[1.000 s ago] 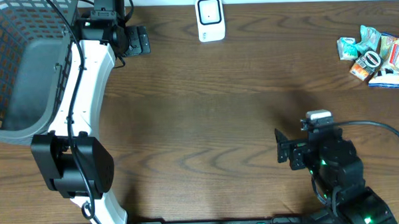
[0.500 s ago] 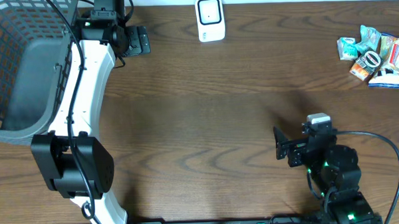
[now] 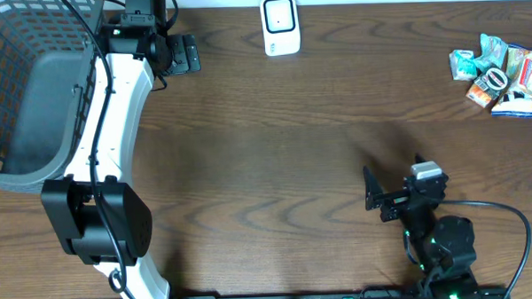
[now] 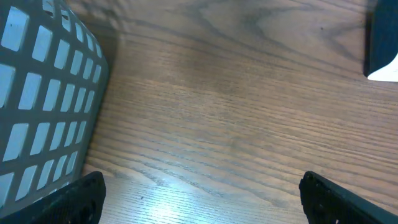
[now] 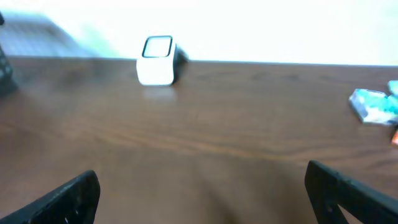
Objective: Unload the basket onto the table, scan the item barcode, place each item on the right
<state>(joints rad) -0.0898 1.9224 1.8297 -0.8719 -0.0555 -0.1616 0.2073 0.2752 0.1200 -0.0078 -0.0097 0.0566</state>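
— Where does the overhead sit?
— Straight above the table (image 3: 274,123), looking down on all of it.
— And the wrists?
— Left hangs close over the wood beside the basket (image 4: 43,106), far left. Right looks low from the near side toward the far edge, sharing the scanner (image 5: 157,60) and snack packets (image 5: 373,104) with the overhead.

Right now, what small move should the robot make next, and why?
Probably swing the right hand toward the pile of packets at the far right. It and the left hand are open and hold nothing, so no item is ready for the scanner, and that pile lies on the right hand's side.
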